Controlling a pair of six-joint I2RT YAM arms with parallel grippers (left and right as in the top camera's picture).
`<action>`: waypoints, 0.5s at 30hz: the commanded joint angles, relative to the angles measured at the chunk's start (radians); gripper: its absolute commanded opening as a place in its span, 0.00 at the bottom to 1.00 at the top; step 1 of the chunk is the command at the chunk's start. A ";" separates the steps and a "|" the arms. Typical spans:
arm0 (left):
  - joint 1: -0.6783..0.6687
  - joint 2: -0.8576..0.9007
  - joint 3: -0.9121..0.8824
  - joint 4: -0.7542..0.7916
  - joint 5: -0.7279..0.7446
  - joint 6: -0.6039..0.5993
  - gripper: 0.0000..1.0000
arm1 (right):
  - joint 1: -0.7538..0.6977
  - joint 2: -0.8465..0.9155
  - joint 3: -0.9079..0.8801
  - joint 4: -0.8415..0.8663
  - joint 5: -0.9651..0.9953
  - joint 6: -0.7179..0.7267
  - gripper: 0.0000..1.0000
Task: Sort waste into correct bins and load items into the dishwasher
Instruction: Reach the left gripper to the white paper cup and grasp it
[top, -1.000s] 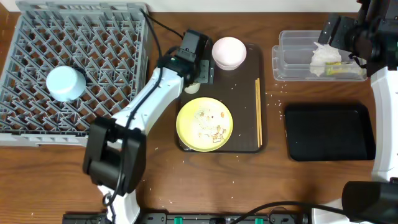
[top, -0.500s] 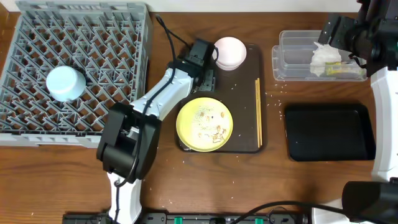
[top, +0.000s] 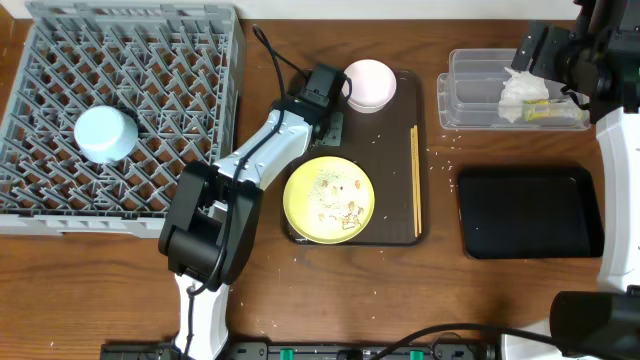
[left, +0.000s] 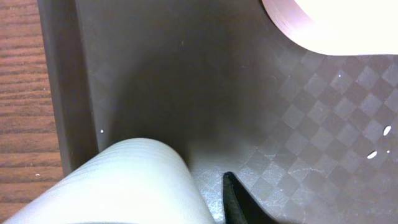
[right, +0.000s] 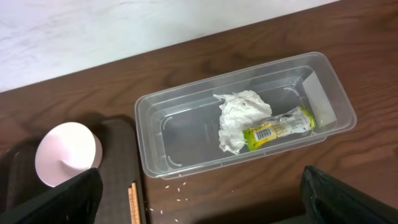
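My left gripper (top: 328, 108) is low over the back left corner of the dark brown serving tray (top: 385, 150). It is shut on a small white cup (left: 124, 180). One black finger (left: 236, 199) lies against the cup's side and the other is hidden behind it. From overhead the cup is hidden under the gripper. A white bowl (top: 368, 84) stands just ahead to the right. The pale yellow plate (top: 329, 199) carries rice scraps (top: 340, 195), and the chopsticks (top: 415, 180) lie along the tray's right side. My right gripper (right: 202, 196) hangs wide open and holds nothing, beside the clear tub (right: 174, 130) that contains the tissue (right: 239, 118) and wrapper (right: 277, 129).
The grey dish rack (top: 130, 60) fills the left side, with a light blue bowl (top: 105, 133) in it. The shallow black tray (top: 528, 212) lies in front of the clear tub (top: 460, 110). Loose rice grains (right: 180, 180) dot the table beside the tub.
My left gripper moved slightly toward the front of the brown tray and its jaws closed on the small cup, which it now covers from overhead. The right arm has not moved.
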 joint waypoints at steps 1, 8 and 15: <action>0.000 0.014 0.005 0.005 -0.008 0.006 0.10 | -0.008 0.000 0.003 -0.002 0.003 -0.007 0.99; 0.002 0.006 0.005 0.008 -0.008 -0.019 0.08 | -0.008 0.000 0.003 -0.002 0.003 -0.007 0.99; 0.012 -0.083 0.006 0.008 -0.004 -0.077 0.07 | -0.008 0.000 0.003 -0.002 0.003 -0.007 0.99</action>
